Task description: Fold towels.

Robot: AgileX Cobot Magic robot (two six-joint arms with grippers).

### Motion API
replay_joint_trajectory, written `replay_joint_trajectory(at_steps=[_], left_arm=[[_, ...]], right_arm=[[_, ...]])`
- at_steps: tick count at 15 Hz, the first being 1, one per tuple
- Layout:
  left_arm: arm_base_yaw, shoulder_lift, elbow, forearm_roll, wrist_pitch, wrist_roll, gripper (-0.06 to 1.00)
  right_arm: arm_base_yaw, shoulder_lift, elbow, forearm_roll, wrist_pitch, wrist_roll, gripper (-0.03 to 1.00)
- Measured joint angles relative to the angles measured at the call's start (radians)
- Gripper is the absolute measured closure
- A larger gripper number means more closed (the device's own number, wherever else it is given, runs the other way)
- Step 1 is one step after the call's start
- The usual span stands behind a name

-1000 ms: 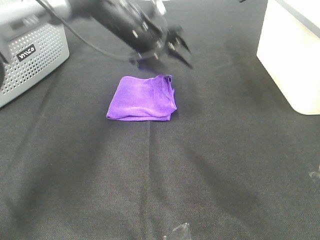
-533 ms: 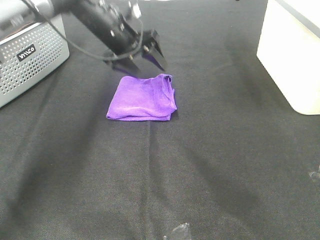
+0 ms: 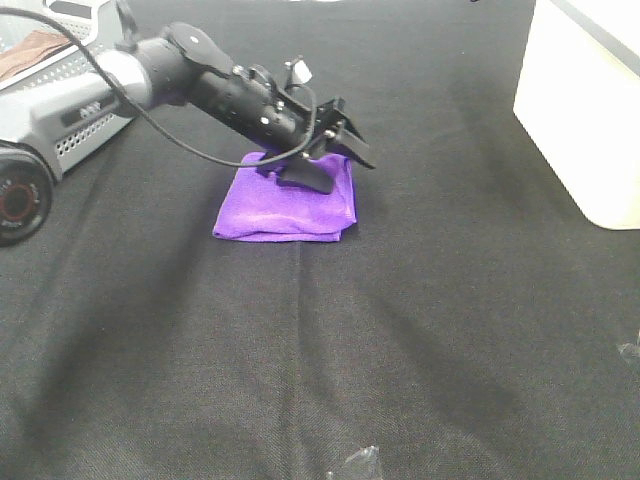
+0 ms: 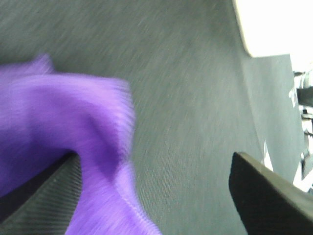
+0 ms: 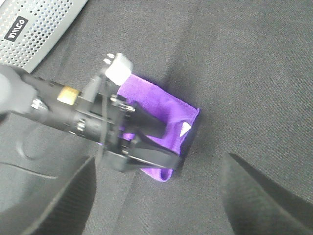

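At the far left of the high view a grey perforated metal box (image 3: pixel 70 140) sits on the black cloth-covered desk (image 3: pixel 400 330). From there the left arm reaches across to the folded purple terry towel (image 3: pixel 280 205), which lies flat left of the desk's middle. The left hand (image 3: pixel 340 165) hangs over the towel's far right corner with its fingers apart, one pressed against the fabric and the other beyond the towel's edge. The right hand (image 5: pixel 156 196), seen only in its own wrist view, is spread wide and empty above the towel. A white rectangular bin (image 3: pixel 590 110) stands at the far right.
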Motion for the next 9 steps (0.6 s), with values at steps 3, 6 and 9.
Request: replay_joint_trajectory(at_steps=[3,6,9], left_arm=[[-0.019,0.009,0.000,-0.035,-0.077,0.023,0.18],[-0.020,0.014,0.000,-0.096,-0.080,0.078,0.18],[-0.014,-0.028,0.000,-0.033,-0.039,0.097,0.18]], right_arm=[[0.000,0.000,0.000,0.000,0.000,0.000,0.29],[0.000,0.000,0.000,0.002,0.000,0.000,0.29],[0.000,-0.021,0.000,0.002,0.000,0.000,0.29]])
